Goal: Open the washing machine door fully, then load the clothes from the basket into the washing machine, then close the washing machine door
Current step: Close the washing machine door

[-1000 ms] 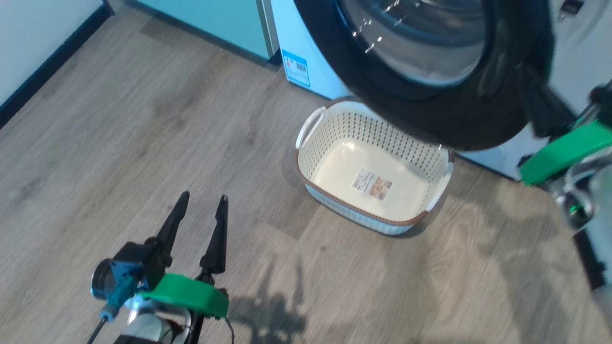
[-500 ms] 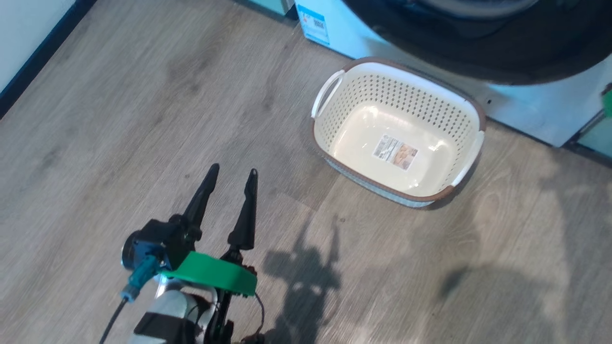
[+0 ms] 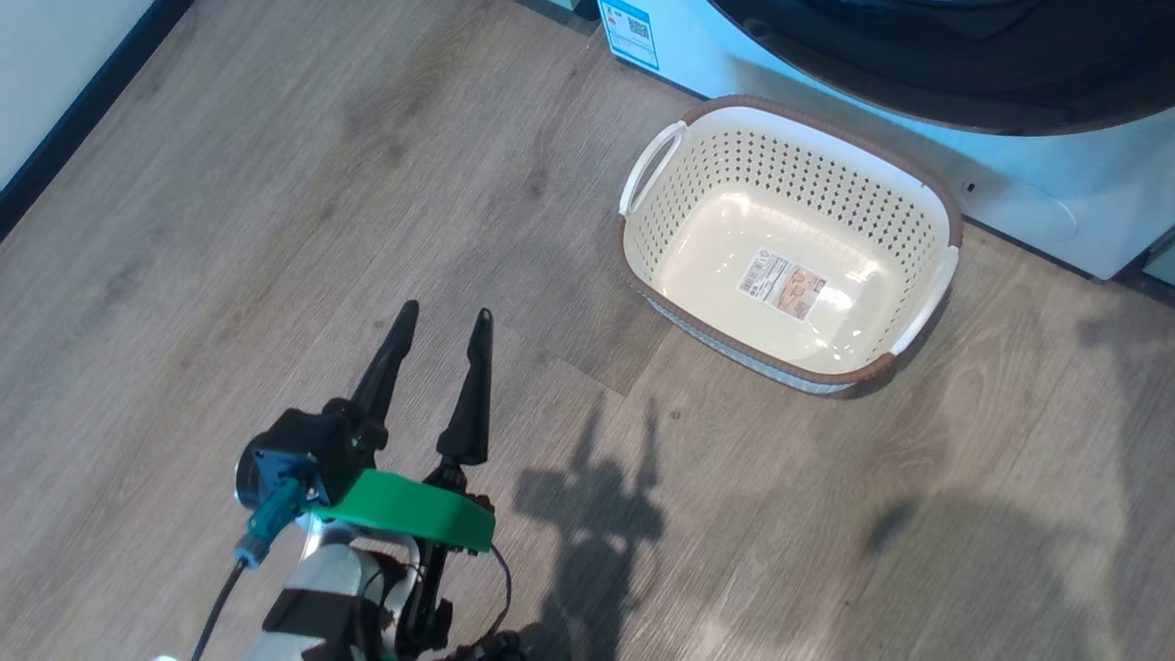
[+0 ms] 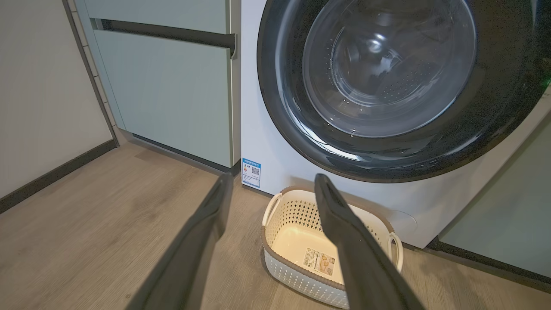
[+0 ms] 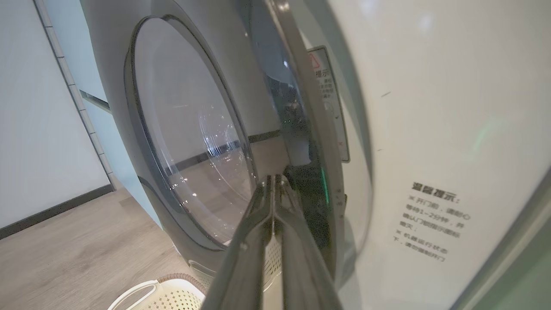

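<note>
Door (image 4: 387,86) work seems all that remains, and the layout bears that out. Nearest the head camera, the left end effector (image 3: 445,314) hangs over bare floor (image 3: 229,184) with its fingers spread wide and nothing between them, well apart from everything. It looks parked there to keep clear of the door's swing. Beyond it the basket (image 3: 808,174) sits on the floor just in front of the washer (image 3: 1028,193), below the door's lower edge and handy to the drum mouth. Only a label (image 3: 794,285) lies on its bottom, which suggests the clothes are already inside, though the drum's contents cannot be made out through the glass. Farthest off, the door stands ajar: the right wrist view shows a gap between it and the washer's white front. The right end effector (image 5: 273,177) is at that gap, fingers pressed together on nothing. Whether the tips touch door or washer cannot be told. Closed fingers make a stiff prod, better suited to nudging a door than gripping it. The likely risk is those fingers being pinched in the gap as the door swings shut.
</note>
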Available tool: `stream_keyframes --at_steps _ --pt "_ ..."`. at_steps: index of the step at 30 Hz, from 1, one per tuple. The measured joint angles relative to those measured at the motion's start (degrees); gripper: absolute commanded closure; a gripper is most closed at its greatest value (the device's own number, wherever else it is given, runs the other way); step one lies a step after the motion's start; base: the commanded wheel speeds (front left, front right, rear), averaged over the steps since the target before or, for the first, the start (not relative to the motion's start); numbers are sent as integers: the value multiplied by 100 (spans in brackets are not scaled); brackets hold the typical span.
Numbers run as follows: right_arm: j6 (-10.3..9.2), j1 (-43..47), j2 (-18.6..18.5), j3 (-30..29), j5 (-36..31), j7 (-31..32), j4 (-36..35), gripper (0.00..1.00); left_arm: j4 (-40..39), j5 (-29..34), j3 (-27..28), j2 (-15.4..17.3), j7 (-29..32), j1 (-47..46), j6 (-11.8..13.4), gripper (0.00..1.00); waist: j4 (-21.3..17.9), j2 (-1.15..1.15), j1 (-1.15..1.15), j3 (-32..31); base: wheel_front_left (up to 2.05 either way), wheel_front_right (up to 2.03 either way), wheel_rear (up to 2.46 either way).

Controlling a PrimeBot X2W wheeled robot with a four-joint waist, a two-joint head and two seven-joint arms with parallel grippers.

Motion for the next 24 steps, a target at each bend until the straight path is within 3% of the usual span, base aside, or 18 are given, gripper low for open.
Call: stream_keyframes --at_steps 12,24 --pt "0 177 46 199 102 -1 -165 100 90 170 136 -33 0 14 -146 0 -105 0 0 -299 0 0 0" --pt "0 1788 275 52 345 -1 -1399 100 175 341 229 -30 0 239 -245 0 -442 0 -1 -764 0 0 0"
